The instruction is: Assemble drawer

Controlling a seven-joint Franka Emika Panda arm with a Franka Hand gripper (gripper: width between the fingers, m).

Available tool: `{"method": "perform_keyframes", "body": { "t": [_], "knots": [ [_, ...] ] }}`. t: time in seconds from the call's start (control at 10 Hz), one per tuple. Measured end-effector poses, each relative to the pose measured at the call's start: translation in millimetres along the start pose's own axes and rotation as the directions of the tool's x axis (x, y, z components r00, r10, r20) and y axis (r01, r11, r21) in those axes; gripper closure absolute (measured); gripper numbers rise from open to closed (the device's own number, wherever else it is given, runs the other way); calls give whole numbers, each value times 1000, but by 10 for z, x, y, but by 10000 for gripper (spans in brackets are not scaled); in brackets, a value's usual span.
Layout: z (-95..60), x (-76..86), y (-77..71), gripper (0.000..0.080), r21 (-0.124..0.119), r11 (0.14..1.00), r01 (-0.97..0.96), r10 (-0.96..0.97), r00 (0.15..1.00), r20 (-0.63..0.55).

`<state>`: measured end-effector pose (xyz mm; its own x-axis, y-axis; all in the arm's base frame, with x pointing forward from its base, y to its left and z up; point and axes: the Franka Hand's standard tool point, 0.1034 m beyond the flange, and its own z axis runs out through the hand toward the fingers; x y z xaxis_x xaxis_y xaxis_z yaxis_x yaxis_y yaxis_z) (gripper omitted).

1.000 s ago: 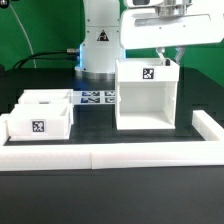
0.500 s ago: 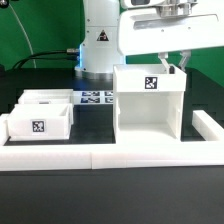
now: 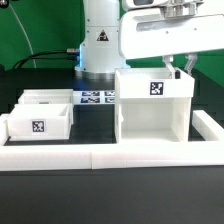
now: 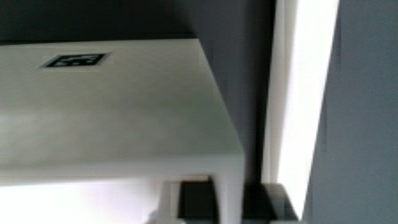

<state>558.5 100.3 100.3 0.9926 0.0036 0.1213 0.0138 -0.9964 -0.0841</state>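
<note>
The tall open-fronted white box shell (image 3: pixel 152 105) stands on the table at the exterior view's right, its open side toward the camera and a tag on its upper face. My gripper (image 3: pixel 178 66) comes down at its upper right edge and is shut on the shell's right wall. In the wrist view the two black fingers (image 4: pixel 196 204) grip a thin white wall, with the shell's tagged white face (image 4: pixel 107 110) beside them. Two shallow white trays (image 3: pixel 40 116) sit one behind the other at the exterior view's left, apart from the shell.
A long low white border wall (image 3: pixel 110 156) runs along the front and turns back at the right (image 3: pixel 208 124). The marker board (image 3: pixel 97 98) lies behind, between trays and shell. The robot base (image 3: pixel 98 45) stands at the back.
The box shell, held in my gripper, has slid toward the exterior camera. The trays have not moved.
</note>
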Motion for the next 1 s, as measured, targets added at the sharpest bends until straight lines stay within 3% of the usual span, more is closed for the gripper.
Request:
{"method": "perform_keyframes", "body": {
  "t": [0.4,1.0],
  "knots": [
    [-9,30,1,761,1,1000,9,-9,1000,-5],
    [-36,58,-40,761,17,967,-253,253,967,-13]
  ]
}}
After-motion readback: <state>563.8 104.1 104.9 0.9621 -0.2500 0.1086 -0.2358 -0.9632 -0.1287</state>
